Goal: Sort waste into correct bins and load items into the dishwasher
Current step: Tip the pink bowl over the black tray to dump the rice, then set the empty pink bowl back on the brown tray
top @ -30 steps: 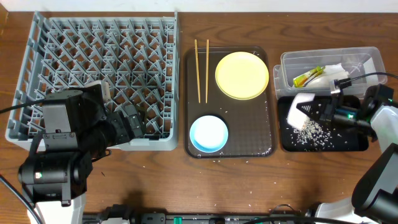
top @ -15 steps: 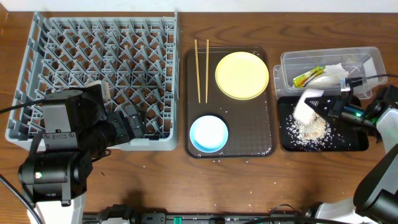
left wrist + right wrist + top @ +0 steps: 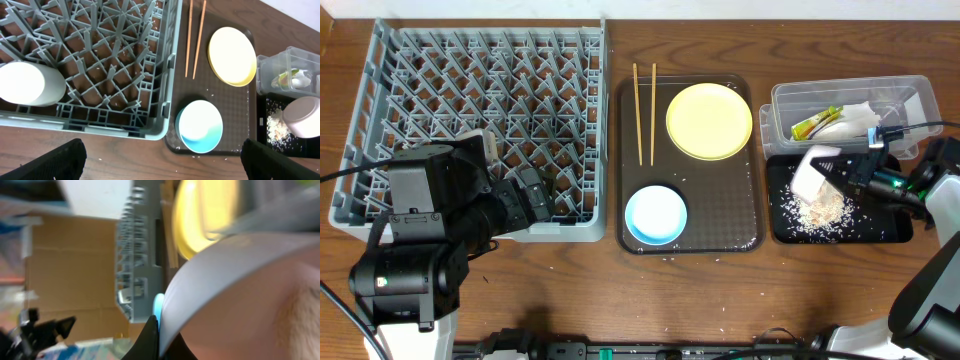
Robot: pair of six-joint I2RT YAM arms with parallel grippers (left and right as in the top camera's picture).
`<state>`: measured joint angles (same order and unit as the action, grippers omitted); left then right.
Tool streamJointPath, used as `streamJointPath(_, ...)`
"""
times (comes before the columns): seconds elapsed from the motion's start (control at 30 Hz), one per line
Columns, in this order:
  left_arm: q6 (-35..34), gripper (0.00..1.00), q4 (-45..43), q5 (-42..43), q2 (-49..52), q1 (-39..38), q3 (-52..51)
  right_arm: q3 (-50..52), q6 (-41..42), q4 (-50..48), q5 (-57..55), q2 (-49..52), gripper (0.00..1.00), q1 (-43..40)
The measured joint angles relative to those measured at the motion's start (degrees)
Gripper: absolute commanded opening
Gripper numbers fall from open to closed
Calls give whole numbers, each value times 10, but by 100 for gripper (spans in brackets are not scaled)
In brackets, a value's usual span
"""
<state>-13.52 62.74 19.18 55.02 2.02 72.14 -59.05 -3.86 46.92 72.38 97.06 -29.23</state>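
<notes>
A white bowl (image 3: 240, 295) fills the blurred view, a yellow plate (image 3: 200, 215) and probably the rack (image 3: 132, 260) beyond.

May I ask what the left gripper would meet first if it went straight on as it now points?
Probably the dish rack: the left gripper hangs over its near right corner, open, pointing down at the grey wall. Depth is unclear.

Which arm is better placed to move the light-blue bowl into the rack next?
Left. Its pincer is open and empty at the rack's front edge, with the light-blue bowl close by. The right pincer is occupied, holding the white bowl tipped over the black tray.
</notes>
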Motion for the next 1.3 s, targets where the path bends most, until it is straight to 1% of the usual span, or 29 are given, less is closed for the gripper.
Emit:
streamJointPath(0.03,0,99,0,0,0,0,0,0,-4,-12,-2,-1,1,0)
streamJointPath(0.07,0,99,0,0,0,0,0,0,8,-21,-13,-2,1,0)
streamJointPath(0.13,0,99,0,0,0,0,0,0,15,-12,-15,-2,1,-1)
streamJointPath(0.23,0,99,0,0,0,0,0,0,-10,-12,13,-4,1,0)
streamJointPath(0.33,0,99,0,0,0,0,0,0,-1,-8,6,-5,1,0)
streamJointPath(0.43,0,99,0,0,0,0,0,0,-23,-1,34,-6,1,0)
streamJointPath(0.53,0,99,0,0,0,0,0,0,-5,-3,14,-6,1,0)
streamJointPath(0.63,0,99,0,0,0,0,0,0,-16,5,38,-7,1,0)
streamJointPath(0.67,0,99,0,0,0,0,0,0,-8,4,34,-7,1,0)
streamJointPath(0.77,0,99,0,0,0,0,0,0,-6,30,28,-8,1,0)
streamJointPath(0.87,0,99,0,0,0,0,0,0,-8,14,14,-17,1,0)
streamJointPath(0.93,0,99,0,0,0,0,0,0,12,7,0,-24,1,0)
streamJointPath(1.07,0,99,0,0,0,0,0,0,-5,17,50,-28,1,0)
streamJointPath(1.13,0,99,0,0,0,0,0,0,16,11,16,-33,1,0)
streamJointPath(1.2,0,99,0,0,0,0,0,0,23,32,0,-34,1,0)
streamJointPath(1.3,0,99,0,0,0,0,0,0,10,51,17,-37,1,2)
